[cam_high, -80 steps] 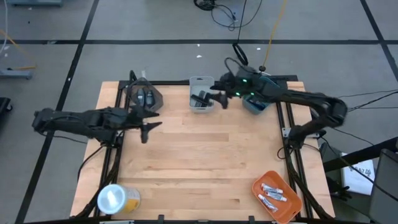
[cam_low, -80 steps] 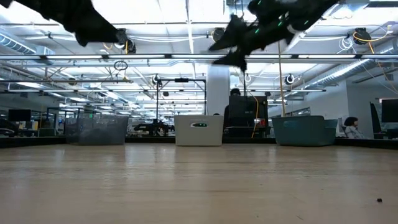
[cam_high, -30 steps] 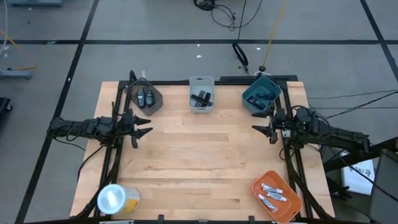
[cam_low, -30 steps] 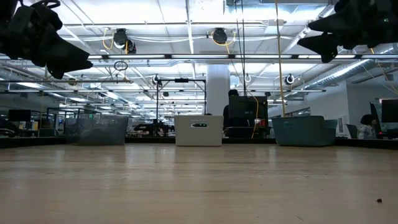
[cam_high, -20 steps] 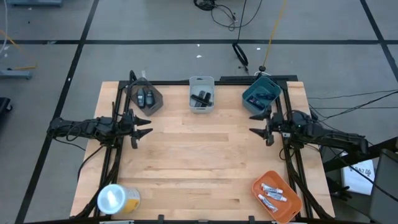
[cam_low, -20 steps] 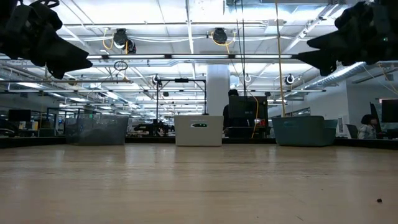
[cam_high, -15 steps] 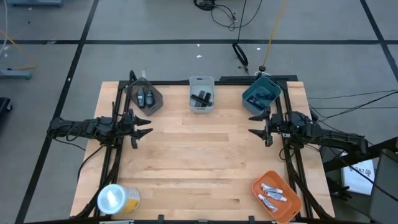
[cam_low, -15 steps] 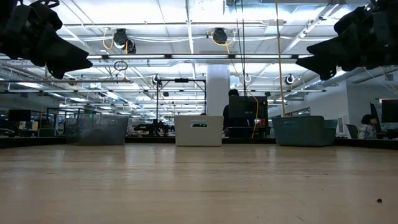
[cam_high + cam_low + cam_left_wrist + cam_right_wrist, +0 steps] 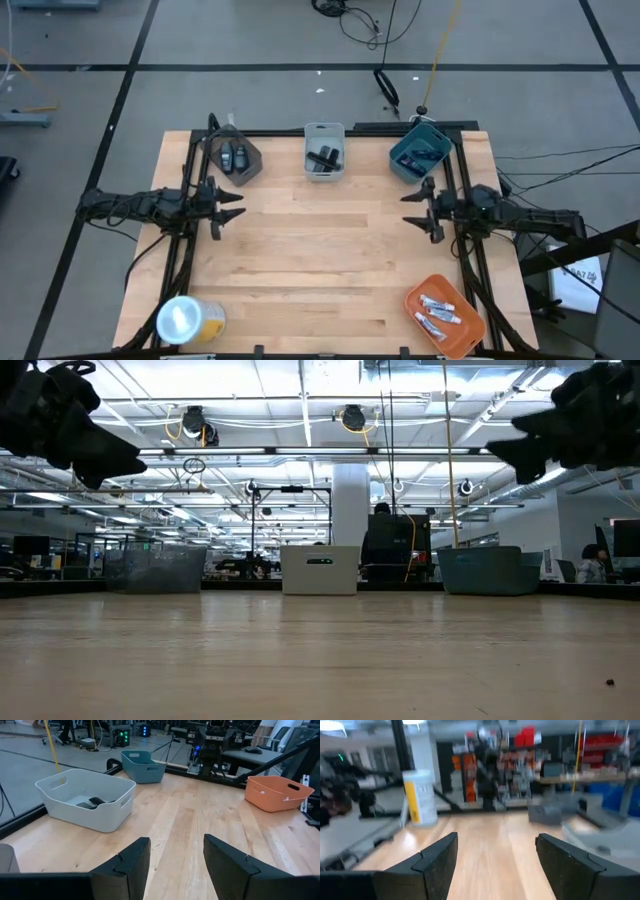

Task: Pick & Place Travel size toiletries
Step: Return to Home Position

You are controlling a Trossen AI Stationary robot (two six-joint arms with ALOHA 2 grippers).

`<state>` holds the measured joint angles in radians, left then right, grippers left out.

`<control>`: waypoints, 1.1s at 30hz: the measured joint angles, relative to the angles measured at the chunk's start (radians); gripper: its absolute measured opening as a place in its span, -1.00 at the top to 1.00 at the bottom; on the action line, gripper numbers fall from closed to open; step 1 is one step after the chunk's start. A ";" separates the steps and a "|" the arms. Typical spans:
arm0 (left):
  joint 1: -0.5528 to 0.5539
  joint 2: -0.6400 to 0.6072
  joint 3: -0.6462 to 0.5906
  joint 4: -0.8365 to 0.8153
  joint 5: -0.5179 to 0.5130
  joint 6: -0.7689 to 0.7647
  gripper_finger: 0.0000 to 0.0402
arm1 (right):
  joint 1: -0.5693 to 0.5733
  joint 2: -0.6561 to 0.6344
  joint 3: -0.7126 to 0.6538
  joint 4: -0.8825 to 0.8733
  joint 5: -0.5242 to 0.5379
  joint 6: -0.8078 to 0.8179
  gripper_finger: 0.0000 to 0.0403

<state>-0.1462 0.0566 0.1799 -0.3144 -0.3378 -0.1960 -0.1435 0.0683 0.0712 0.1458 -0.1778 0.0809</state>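
Observation:
The travel size toiletries lie in bins. Two dark oval pieces (image 9: 233, 157) are in a dark grey bin, and black sticks (image 9: 325, 157) in a white bin (image 9: 324, 135). Dark packets (image 9: 421, 156) sit in a teal bin, and silvery tubes (image 9: 437, 312) in an orange bin (image 9: 415, 297). My left gripper (image 9: 238, 206) hovers open over the table's left edge, nothing between its fingers (image 9: 131, 862). Over the right edge, my right gripper (image 9: 412, 210) is likewise open and holds nothing, as the right wrist view (image 9: 497, 840) shows.
A white and yellow canister with a white top (image 9: 188, 318) stands at the near left corner. The three bins line the far edge and the orange bin sits at the near right corner. Bare wood (image 9: 320, 250) stretches between the two grippers.
My right gripper has sunk a little over the table's right edge and stayed open; the arm behind it has swung away from the far side.

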 joint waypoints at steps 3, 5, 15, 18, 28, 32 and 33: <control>-0.013 0.000 0.000 0.006 -0.001 0.006 0.08 | 0.040 -0.037 -0.027 0.017 0.050 -0.011 -0.30; -0.022 0.000 0.000 0.004 -0.001 0.006 0.08 | 0.064 -0.049 -0.037 0.002 0.074 -0.028 -0.29; -0.057 -0.001 -0.065 0.066 -0.048 0.007 0.08 | 0.140 -0.060 -0.053 -0.049 0.076 -0.075 -0.30; -0.058 0.002 -0.087 0.092 -0.053 -0.006 0.08 | 0.147 -0.060 -0.054 -0.061 0.076 -0.075 -0.29; -0.059 0.001 -0.085 0.102 -0.052 0.004 0.08 | 0.149 -0.053 -0.055 -0.101 0.077 -0.079 -0.30; -0.059 0.002 -0.085 0.100 -0.052 0.001 0.08 | 0.148 -0.048 -0.055 -0.106 0.076 -0.093 -0.28; -0.059 0.002 -0.085 0.098 -0.053 0.005 0.08 | 0.149 -0.044 -0.056 -0.106 0.076 -0.093 -0.28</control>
<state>-0.2050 0.0582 0.0952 -0.2166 -0.3903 -0.1914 0.0051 0.0245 0.0154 0.0399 -0.1017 -0.0124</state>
